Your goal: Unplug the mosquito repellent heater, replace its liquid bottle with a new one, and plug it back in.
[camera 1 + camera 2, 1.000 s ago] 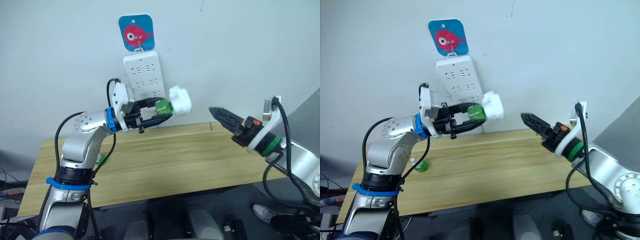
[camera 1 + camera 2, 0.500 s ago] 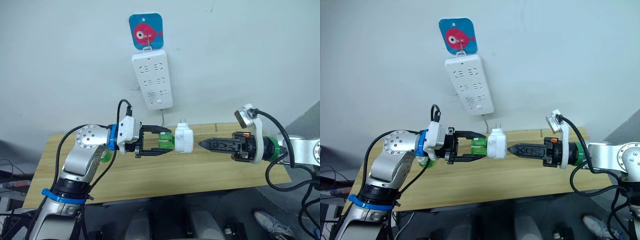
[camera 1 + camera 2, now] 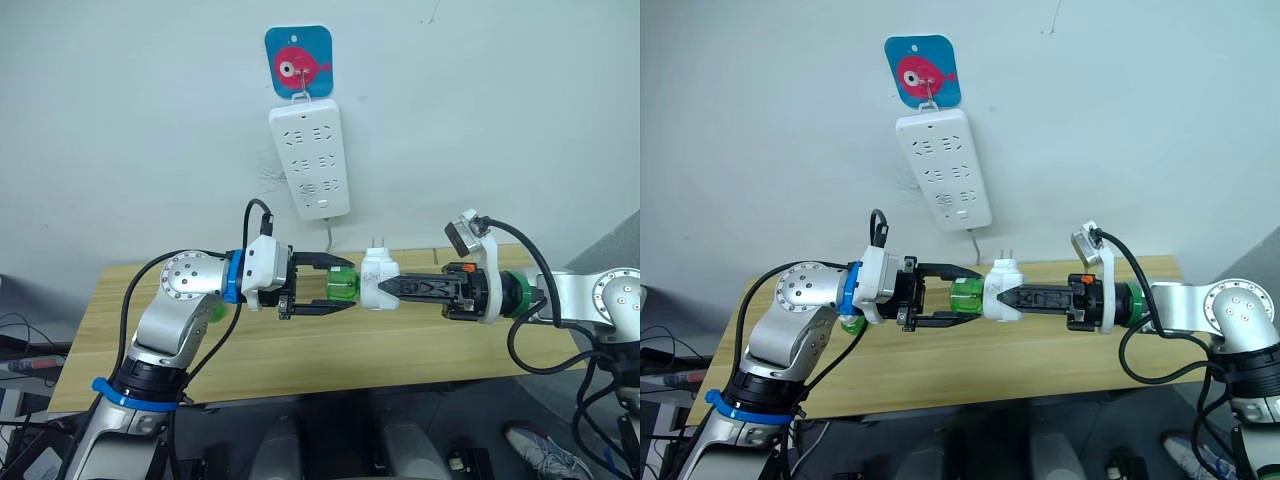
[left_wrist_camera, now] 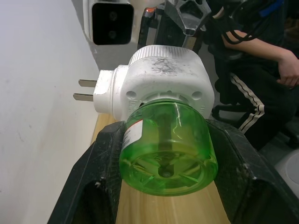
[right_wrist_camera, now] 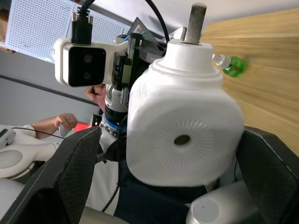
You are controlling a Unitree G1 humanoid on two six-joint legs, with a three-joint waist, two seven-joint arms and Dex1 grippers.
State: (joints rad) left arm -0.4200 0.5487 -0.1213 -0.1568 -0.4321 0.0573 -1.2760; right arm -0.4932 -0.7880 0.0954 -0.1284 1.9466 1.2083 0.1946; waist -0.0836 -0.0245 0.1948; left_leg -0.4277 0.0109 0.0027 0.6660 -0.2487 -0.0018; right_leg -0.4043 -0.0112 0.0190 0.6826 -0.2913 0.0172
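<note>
**A:** Where's your mosquito repellent heater [image 3: 377, 280] sitting right now?

**B:** Off the wall. It hangs in the air below the power strip [image 3: 310, 160], above the wooden table [image 3: 300, 350], held between both arms. Its plug prongs [image 4: 86, 90] are bare and point up toward the strip.

**A:** And your left gripper [image 3: 325, 287]?

**B:** Its two black fingers [image 4: 98, 186] sit on either side of the green liquid bottle [image 4: 166, 149] screwed into the heater's base. Narrow spread, both pads against the bottle's wall in the left wrist view. The heater's white body sticks out past the fingertips, untouched by them.

**A:** Your right gripper [image 3: 1005, 297]?

**B:** It comes in from the opposite side, level with the heater. In the right wrist view its fingers [image 5: 70, 182] flank the white body, with the round vent hole [image 5: 181, 139] facing the camera. The fingertips overlap the heater's side in the head views. Whether they press on it or stand just clear, you cannot tell from here.

**A:** Anything else near the strip?

**B:** A blue card with a red fish [image 3: 298, 62] hangs directly above it. A second green bottle [image 5: 231, 64] lies on the table behind your left arm, well apart from the heater. A person [image 4: 261, 70] in dark clothes shows in the left wrist view, beyond the heater.
</note>
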